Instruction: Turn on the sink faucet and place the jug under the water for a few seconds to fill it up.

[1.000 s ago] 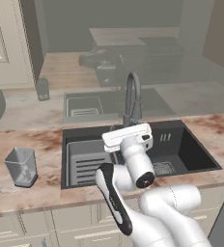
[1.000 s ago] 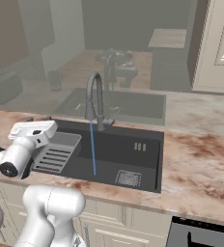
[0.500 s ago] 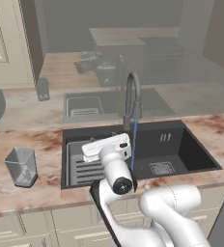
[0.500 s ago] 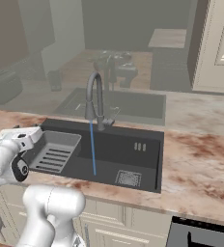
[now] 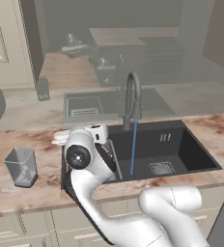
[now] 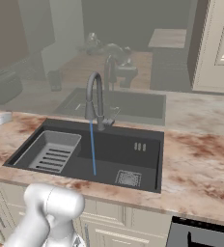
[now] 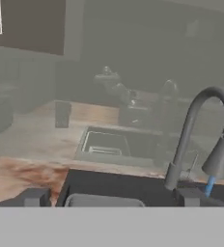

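Note:
The sink faucet (image 5: 132,94) arches over the black sink (image 5: 184,147), and a thin blue stream of water (image 5: 133,147) runs from its nozzle to the basin floor. The translucent jug (image 5: 21,166) stands upright on the marble counter left of the sink, untouched. My gripper (image 7: 113,198) is open, its two dark fingertips (image 7: 34,197) far apart with nothing between them. The white hand (image 5: 82,136) hovers over the sink's left rim above the ribbed rack (image 6: 53,152), right of the jug. In the hand view the faucet (image 7: 196,120) and water (image 7: 209,185) are at the right.
The jug's reflection shows in the glossy wall behind the sink to the left. Marble counter (image 6: 201,159) stretches to the right of the basin, above a stove front (image 6: 201,234).
The arm has swung left, from above the middle of the sink to its left rim, nearer the jug. The water keeps running and the jug has not moved.

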You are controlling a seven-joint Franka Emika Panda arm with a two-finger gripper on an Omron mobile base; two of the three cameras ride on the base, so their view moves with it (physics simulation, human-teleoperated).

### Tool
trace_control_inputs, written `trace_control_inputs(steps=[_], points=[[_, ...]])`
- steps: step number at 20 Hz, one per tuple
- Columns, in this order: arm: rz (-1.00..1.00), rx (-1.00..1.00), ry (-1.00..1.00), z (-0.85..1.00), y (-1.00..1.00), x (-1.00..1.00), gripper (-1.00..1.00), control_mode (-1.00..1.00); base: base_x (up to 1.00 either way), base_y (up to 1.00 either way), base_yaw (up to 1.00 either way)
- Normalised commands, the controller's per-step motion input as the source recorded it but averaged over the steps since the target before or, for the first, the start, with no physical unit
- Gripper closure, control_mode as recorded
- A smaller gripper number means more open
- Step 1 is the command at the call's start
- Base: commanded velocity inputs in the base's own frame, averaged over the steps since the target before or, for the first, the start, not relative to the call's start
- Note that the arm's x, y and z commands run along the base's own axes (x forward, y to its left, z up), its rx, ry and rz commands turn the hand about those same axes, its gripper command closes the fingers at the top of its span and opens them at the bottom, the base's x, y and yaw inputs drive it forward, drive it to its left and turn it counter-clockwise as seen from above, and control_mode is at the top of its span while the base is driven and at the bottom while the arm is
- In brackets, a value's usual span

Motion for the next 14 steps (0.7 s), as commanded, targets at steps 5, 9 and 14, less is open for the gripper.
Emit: trace_control_inputs(steps=[5,9,14], points=[[-0.09,-0.08,0.38,0.07,0.61,-0.16,-1.00,-1.00,0.00,0.00,0.00],[0.00,-0.07,0.12,-0.98,0.57,-0.58,-1.00,-1.00,0.00,0.00,0.00],[0.00,0.01,0.00,-1.00,0.44,-0.38,-1.00,-1.00,0.00,0.00,0.00]])
